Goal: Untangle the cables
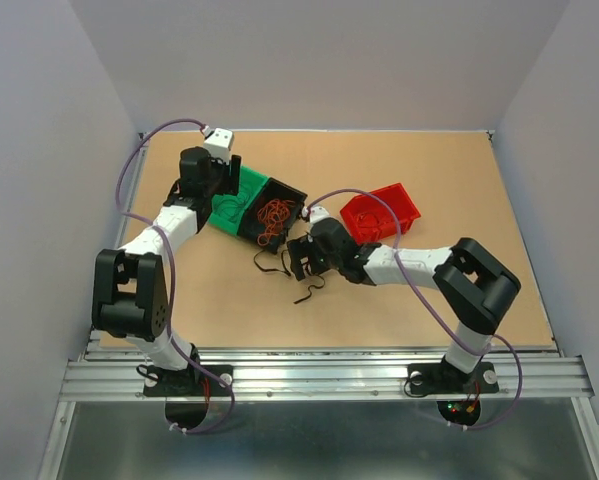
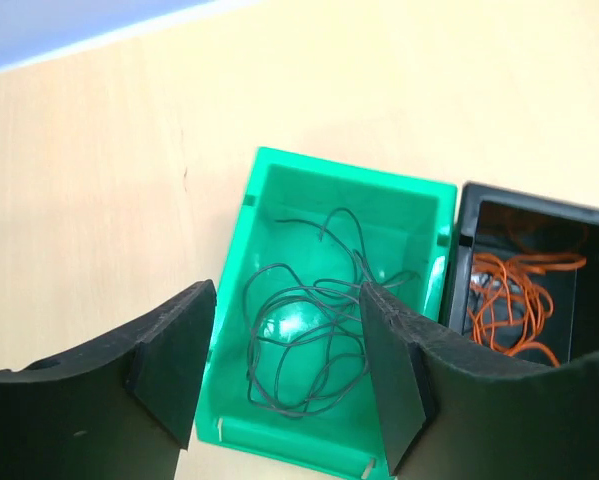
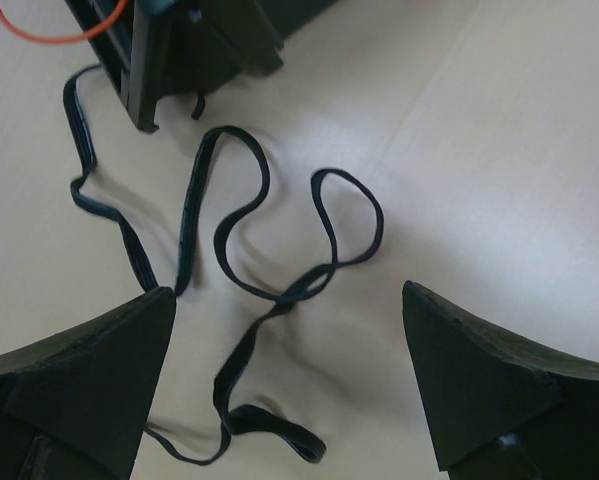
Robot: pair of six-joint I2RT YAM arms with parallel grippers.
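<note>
A thin dark wire [image 2: 309,340] lies in loose loops on the floor of a green bin [image 2: 279,195]. My left gripper [image 2: 287,292] hangs open above it with nothing between its fingers. Next to that bin a black bin [image 2: 466,215] holds tangled orange wires [image 2: 514,295]. A flat black cable [image 3: 229,230] winds in loops over the table, partly passing below my right gripper [image 3: 287,300], which is wide open and holds nothing. In the top view the left gripper [image 1: 222,185] is over the green bin [image 1: 249,183] and the right gripper [image 1: 301,258] is over the black cable [image 1: 309,292].
A red bin [image 1: 399,200] stands to the right of the right arm's wrist. The black bin [image 1: 289,188] with orange wires [image 1: 274,215] sits between the two grippers. Its corner [image 3: 179,50] shows at the top of the right wrist view, an orange loop [image 3: 39,38] beside it.
</note>
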